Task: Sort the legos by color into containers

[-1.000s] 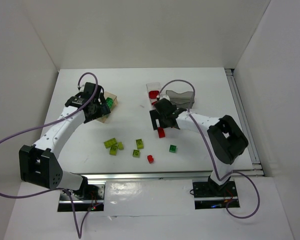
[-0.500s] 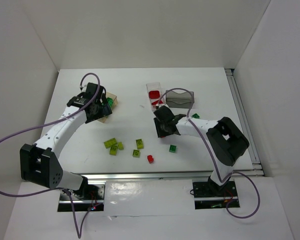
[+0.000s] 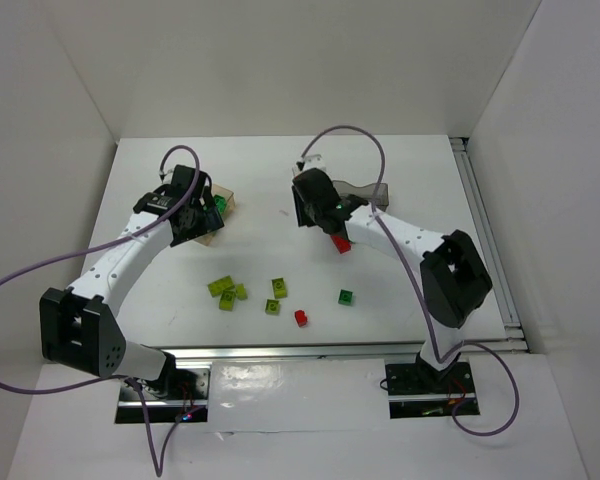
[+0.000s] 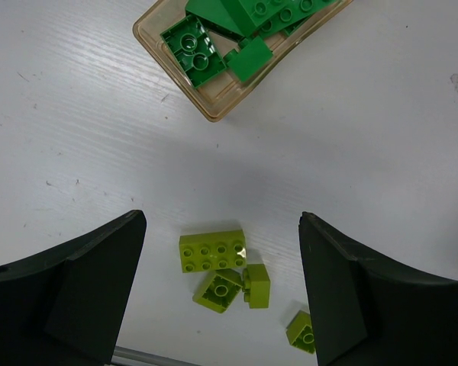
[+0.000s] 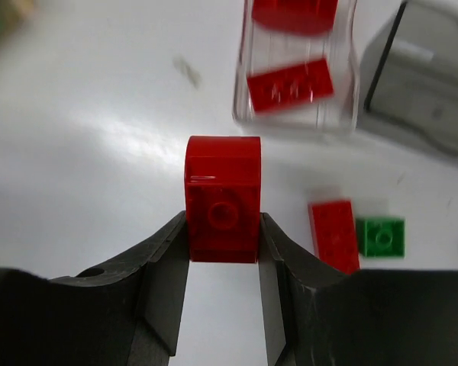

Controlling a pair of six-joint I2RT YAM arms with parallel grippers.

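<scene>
**Item: red brick** (image 5: 222, 200). It sits at the centre of my right wrist view, pinched in the right gripper (image 5: 223, 229). The pads bear on its two flat sides, the stud faces the camera, and it is held clear of the table (image 3: 250, 165). I judge it light, rigid and glossy, so a little slippery, and not fragile. The flat opposing sides are the place to hold it, as I have it now. A shallow pinch could let it twist.

**Item: clear container** (image 5: 351, 91). It is in the upper right of that view, with red bricks (image 5: 290, 85) inside. The smoky grey container (image 5: 431, 91) stands just beside it at the right edge.

**Item: left gripper** (image 4: 220, 219). Its jaws are wide with nothing between them, above the lime bricks (image 4: 212, 252). The tan container (image 4: 214, 114), holding dark green bricks (image 4: 195, 57), is at the top of that view.

**Surface:** a white, flat, faintly scuffed table. Loose bricks (image 3: 278, 288) lie lower centre in the overhead view.

**Room:** white walls (image 3: 280, 60) close in on three sides. The clear and grey containers stand close together, so I reckon there is little margin there.
</scene>
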